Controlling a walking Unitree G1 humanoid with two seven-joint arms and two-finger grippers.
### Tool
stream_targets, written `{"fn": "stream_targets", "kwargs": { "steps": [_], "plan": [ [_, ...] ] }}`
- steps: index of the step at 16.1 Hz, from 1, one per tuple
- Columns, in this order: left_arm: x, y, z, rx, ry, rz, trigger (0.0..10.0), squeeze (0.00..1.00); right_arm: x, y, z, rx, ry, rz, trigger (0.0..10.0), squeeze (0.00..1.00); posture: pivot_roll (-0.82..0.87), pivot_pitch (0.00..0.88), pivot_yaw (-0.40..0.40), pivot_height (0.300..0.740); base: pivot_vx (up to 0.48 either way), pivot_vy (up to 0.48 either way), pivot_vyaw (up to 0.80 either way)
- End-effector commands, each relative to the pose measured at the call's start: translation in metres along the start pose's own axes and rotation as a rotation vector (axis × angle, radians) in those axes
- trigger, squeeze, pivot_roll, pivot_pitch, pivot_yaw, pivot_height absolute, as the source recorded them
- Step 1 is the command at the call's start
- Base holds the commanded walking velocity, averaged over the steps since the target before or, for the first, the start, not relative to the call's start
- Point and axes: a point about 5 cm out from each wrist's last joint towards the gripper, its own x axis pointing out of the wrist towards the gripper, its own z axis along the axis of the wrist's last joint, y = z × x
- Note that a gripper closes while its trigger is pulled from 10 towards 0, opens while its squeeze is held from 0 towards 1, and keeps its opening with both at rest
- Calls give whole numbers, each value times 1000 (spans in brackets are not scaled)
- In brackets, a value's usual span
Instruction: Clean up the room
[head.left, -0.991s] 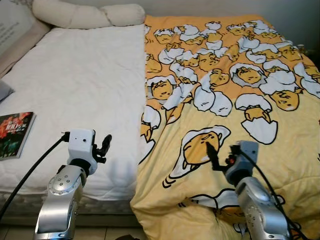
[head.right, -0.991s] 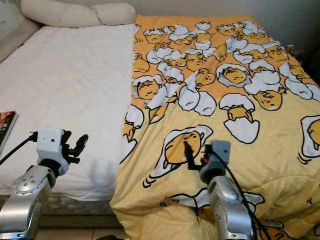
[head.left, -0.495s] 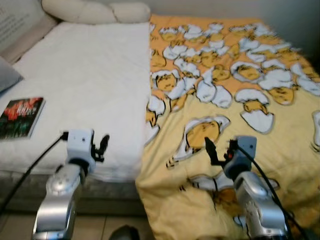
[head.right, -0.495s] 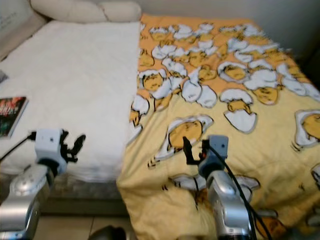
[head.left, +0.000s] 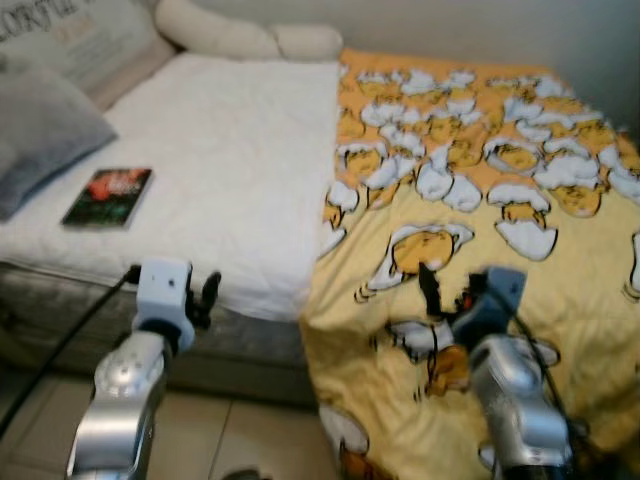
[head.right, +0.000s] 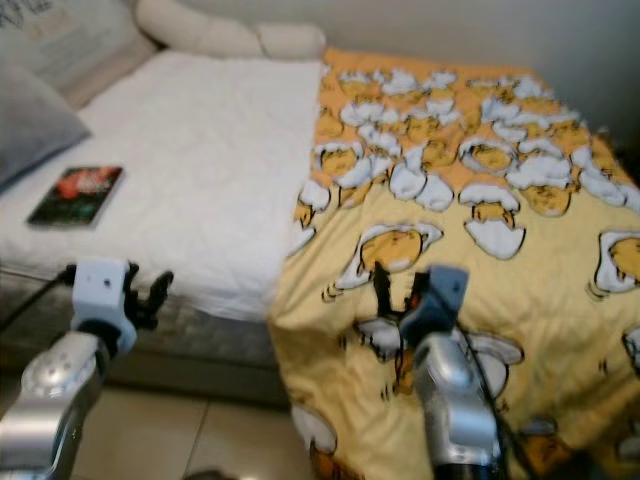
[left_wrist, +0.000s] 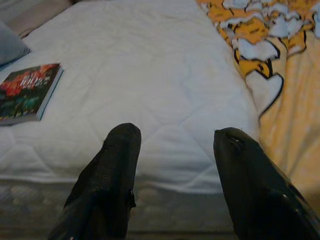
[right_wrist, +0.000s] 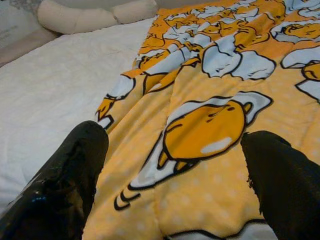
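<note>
A bed with a white quilted sheet (head.left: 230, 150) lies ahead. A yellow blanket (head.left: 520, 200) printed with cartoon eggs covers its right half and hangs over the front edge toward the floor. A dark book (head.left: 108, 196) with a red cover picture lies on the sheet at the left, also seen as the book (left_wrist: 27, 92). My left gripper (head.left: 205, 295) is held in front of the mattress edge, open and empty, as the left wrist view (left_wrist: 175, 137) confirms. Over the blanket's hanging front part, my right gripper (head.left: 446, 290) is also open and holds nothing (right_wrist: 175, 135).
A grey pillow (head.left: 45, 130) lies at the bed's left, with a printed cushion behind it. A cream bolster (head.left: 240, 38) runs along the head of the bed. Tiled floor (head.left: 250, 440) shows below the mattress edge.
The whole picture has shifted: the camera has drawn back from the bed and turned, bringing the floor and grey pillow into view. Both grippers stay open and empty.
</note>
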Motion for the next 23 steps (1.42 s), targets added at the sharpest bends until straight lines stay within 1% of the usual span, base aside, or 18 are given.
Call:
{"fn": "stream_targets", "kwargs": {
  "steps": [1, 4, 6, 8, 11, 13, 17, 23],
  "plan": [
    [2, -1, 7, 18, -22, 2, 10000, 0, -1, 0, -3, -44, 26, 13, 10000, 0, -82, 0, 0, 740, 0, -375, 0],
    [4, -2, 7, 14, -23, 7, 10000, 0, 1, 2, -2, -60, 34, 19, 10000, 0, -89, 0, -3, 740, 0, -416, 0],
    [5, -3, 6, 11, -24, 9, 10000, 0, 2, 0, -4, -104, 34, -6, 10000, 0, -91, 0, -5, 740, 0, -480, 0],
    [5, -3, 6, 13, -25, 9, 10000, 0, 2, -1, -5, -88, 38, -14, 10000, 0, -90, 0, -6, 740, 0, -480, 0],
    [8, -3, 8, 14, -32, 8, 10000, 0, 3, 0, -5, -101, 48, -8, 10000, 0, -102, 0, 1, 740, 0, -480, 0],
    [10, -5, 8, 11, -33, 6, 10000, 0, 3, -3, -7, -102, 62, -34, 10000, 0, -107, 0, 5, 740, 0, -480, 0],
    [12, -4, 9, 15, -39, 6, 10000, 0, 3, -2, -3, -122, 35, -20, 10000, 0, -114, 0, 12, 740, 0, -480, 0],
    [14, -5, 10, 26, -44, 3, 10000, 0, 1, -3, -2, -119, 19, -22, 10000, 0, -116, 0, 17, 740, 0, -480, 0]
  ]
}}
